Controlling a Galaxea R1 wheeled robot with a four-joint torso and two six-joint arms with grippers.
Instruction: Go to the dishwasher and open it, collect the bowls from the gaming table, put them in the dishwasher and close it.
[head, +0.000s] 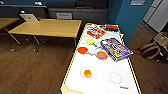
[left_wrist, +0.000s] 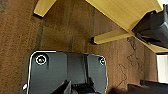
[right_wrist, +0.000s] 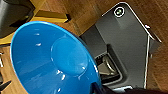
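Collecting step is going on: the right gripper (right_wrist: 100, 86) is clutching the blue bowl (right_wrist: 52, 60); the gaming table (head: 105, 80), lower centre, is still carrying an orange bowl (head: 102, 55). Left gripper's grip: nothing.

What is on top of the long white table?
On the white table lie a flat red paddle, an orange bowl, a yellow disc and two colourful game boxes. Anything beneath the boxes is hidden.
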